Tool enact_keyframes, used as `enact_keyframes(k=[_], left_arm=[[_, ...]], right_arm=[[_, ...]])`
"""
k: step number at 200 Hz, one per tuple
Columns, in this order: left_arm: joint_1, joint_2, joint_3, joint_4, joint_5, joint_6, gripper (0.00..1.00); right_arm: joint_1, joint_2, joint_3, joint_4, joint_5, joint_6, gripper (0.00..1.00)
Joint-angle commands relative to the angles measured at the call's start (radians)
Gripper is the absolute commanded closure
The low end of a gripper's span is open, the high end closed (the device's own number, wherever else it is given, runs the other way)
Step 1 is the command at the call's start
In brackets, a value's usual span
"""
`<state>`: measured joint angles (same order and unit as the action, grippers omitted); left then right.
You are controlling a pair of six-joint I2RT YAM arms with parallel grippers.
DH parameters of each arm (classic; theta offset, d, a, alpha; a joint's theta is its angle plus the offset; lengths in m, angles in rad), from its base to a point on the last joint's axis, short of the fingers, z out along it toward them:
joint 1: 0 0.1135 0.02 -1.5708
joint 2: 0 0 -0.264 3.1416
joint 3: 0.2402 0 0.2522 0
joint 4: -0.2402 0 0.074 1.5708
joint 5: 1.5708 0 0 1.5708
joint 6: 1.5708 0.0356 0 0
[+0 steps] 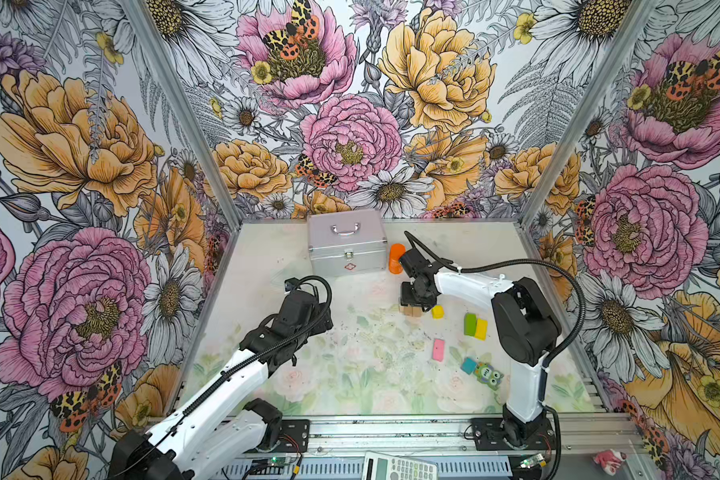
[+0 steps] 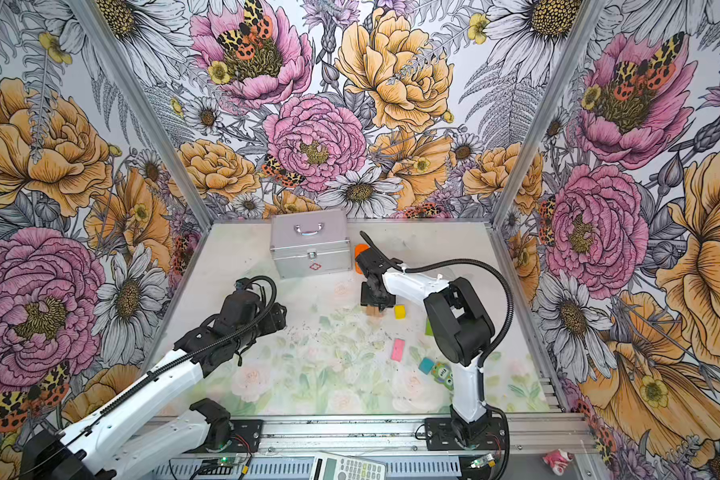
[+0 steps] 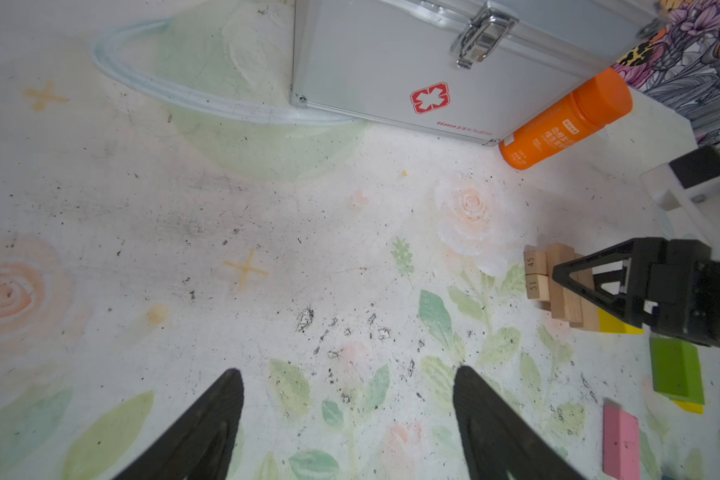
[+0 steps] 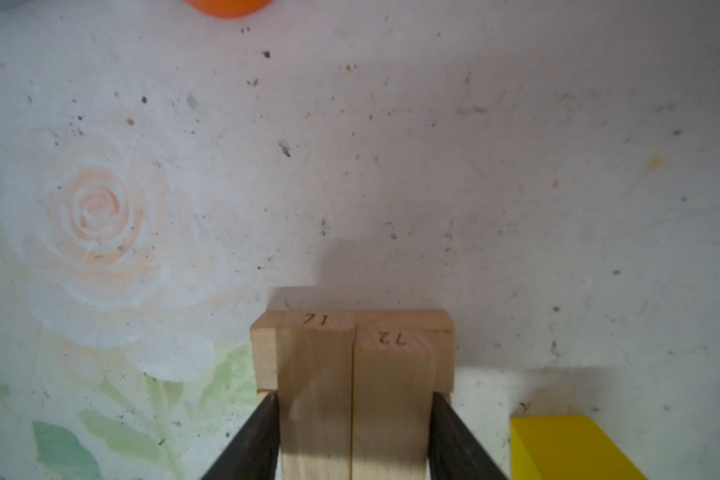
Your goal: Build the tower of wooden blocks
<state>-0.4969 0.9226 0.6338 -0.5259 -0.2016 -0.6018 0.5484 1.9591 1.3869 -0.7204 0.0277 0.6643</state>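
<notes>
The tower is a low stack of tan planks (image 1: 408,311): two planks (image 4: 354,365) lie side by side across lower ones (image 4: 265,353). My right gripper (image 4: 354,399) reaches down over it, its fingers pressed on the outer sides of the top pair. To the right of the stack is a yellow cube (image 1: 437,311). Nearer the front lie a green bar (image 1: 470,324), a yellow bar (image 1: 481,329), a pink plank (image 1: 438,349), a teal cube (image 1: 469,365) and the owl piece (image 1: 488,375). My left gripper (image 3: 348,374) hovers open and empty over the mat at the left.
A silver case (image 1: 346,245) stands at the back, with an orange bottle (image 1: 395,257) next to it, just behind my right wrist. A calculator (image 1: 400,467) lies on the front rail. Flowered walls close in three sides.
</notes>
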Motion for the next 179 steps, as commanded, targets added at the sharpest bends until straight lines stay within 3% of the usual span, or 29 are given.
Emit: enact_keyframes(k=[1,179], left_arm=[[0.014,-0.02,0.009,0.02,0.028,0.013,0.19],[0.021,-0.028,0.004,0.015,0.034,0.004,0.2]], right_arm=[[-0.004,0.016,0.032,0.007,-0.002,-0.004,0.46],[-0.008,0.051,0.092,-0.042,0.029,-0.07,0.45]])
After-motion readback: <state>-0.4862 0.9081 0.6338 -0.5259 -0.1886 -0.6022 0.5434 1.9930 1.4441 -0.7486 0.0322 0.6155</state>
